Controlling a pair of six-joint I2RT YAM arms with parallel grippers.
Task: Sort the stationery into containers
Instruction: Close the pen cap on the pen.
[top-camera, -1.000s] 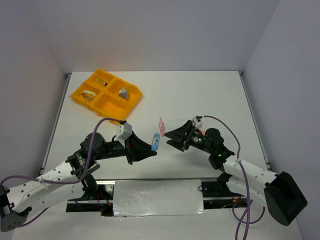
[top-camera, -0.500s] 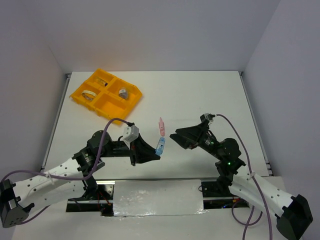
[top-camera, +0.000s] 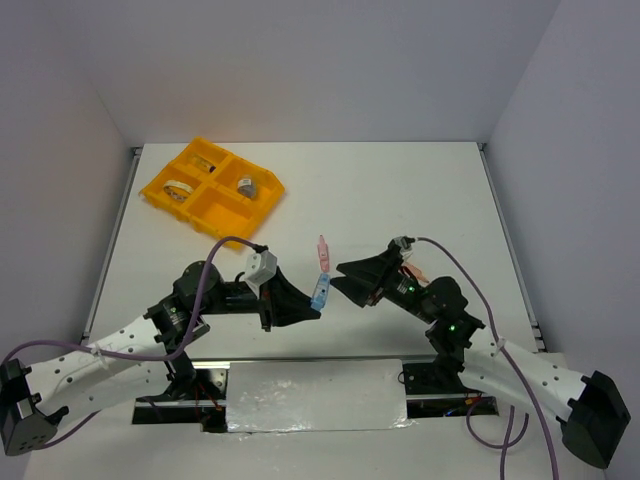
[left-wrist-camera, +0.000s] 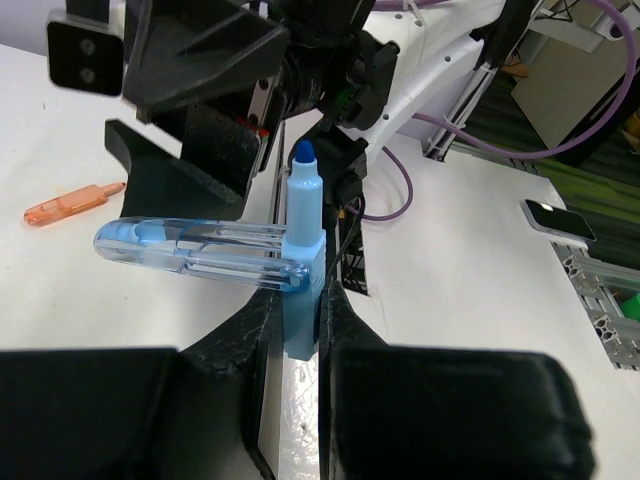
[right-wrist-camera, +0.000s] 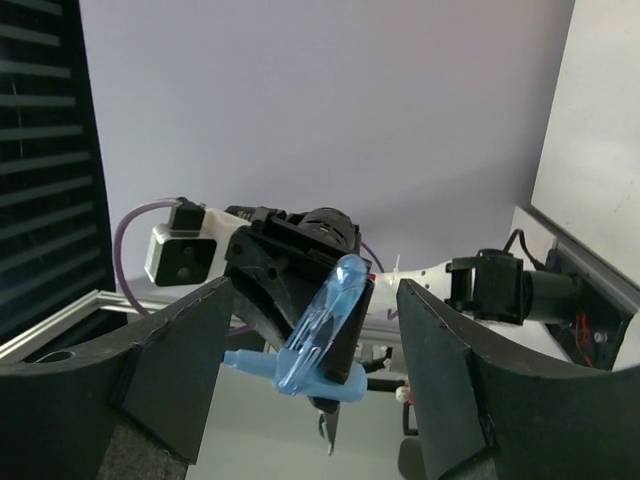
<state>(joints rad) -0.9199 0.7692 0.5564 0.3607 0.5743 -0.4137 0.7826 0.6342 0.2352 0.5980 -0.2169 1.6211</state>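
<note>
Since a second ago the left end effector (left-wrist-camera: 298, 322) has carried the light-blue piece (top-camera: 320, 291) a little to the right and toward the near edge of the worktop (top-camera: 400, 190). The right end effector (right-wrist-camera: 315, 295) has edged in closer to it, its fingers a touch narrower than before.

The left end effector is clamped tight on the lower end of the light-blue piece. The dark blue tip stands straight up beyond its fingertips, and the clear blue part sticks out sideways just past them, all held above the worktop.

The right end effector faces it with fingers spread wide. In its own wrist view the piece sits in the gap between them, touching neither, so it has hold of nothing.

A pink piece (top-camera: 322, 249) lies on the worktop just beyond the tips of both end effectors. An orange piece (left-wrist-camera: 74, 205) lies flat beside the right wrist, behind the right end effector.

The orange-yellow tray (top-camera: 220, 210) sits well apart from the left end effector, off to the far left, with the tape ring (top-camera: 180, 189) in its left compartment and the small jar (top-camera: 247, 185) in its right one.
</note>
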